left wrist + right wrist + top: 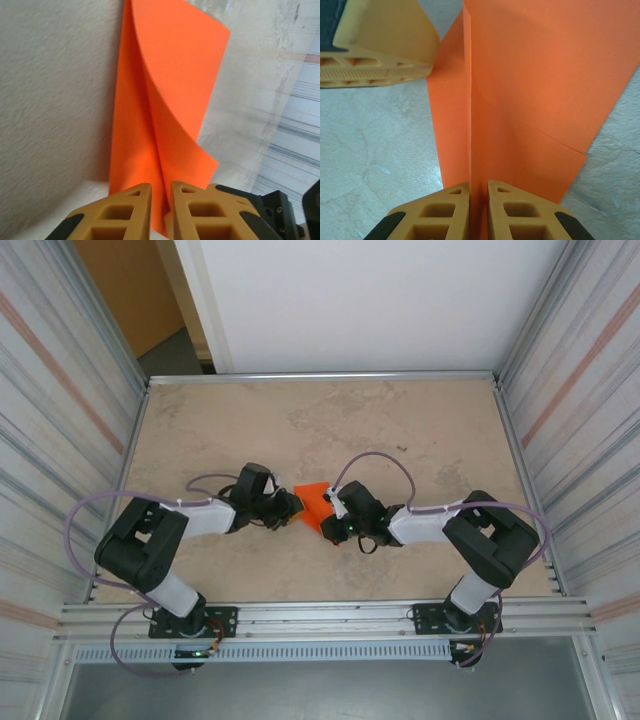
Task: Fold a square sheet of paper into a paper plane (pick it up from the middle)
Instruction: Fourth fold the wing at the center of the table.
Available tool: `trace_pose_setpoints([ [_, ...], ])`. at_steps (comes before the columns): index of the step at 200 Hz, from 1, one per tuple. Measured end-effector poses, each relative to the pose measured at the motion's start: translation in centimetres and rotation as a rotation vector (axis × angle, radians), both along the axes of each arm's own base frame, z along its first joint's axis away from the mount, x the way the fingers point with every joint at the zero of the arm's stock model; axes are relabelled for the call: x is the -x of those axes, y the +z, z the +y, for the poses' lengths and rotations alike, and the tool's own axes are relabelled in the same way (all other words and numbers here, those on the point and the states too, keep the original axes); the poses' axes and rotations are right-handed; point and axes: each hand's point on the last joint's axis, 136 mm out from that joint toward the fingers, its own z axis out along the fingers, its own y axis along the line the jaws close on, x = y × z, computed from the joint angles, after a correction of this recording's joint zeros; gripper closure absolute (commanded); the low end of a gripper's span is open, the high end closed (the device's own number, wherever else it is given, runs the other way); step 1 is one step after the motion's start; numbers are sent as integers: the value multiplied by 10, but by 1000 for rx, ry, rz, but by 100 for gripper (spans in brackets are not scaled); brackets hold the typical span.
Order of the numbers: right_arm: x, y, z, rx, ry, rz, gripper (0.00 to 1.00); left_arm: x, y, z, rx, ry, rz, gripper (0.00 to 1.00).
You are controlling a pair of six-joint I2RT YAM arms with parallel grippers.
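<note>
I have the folded orange paper sheet (312, 498) mid-way across the beige table (400, 430), between left gripper (296, 508) and right gripper (329, 508).

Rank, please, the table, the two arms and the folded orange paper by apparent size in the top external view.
1. table
2. left arm and right arm: alike, unranked
3. folded orange paper, smallest
</note>
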Motion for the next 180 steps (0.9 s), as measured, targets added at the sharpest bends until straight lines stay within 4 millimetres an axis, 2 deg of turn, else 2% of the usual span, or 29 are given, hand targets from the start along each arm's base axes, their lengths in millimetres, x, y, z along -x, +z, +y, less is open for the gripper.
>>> trace_pose_setpoints([
  [26,0,0,0,-1,0,-1,86,-5,1,-5,1,-6,-2,86],
  [54,0,0,0,-1,0,-1,84,-3,-13,-5,-17,-7,31,86],
  [79,0,0,0,0,0,0,81,-2,-21,-4,-32,-8,53,83],
  [122,-1,-2,-3,14,-21,5,74,-1,-21,-9,-51,-33,59,73],
  [180,-8,7,5,61,-45,-52,72,-1,-20,-12,-64,-45,64,71],
])
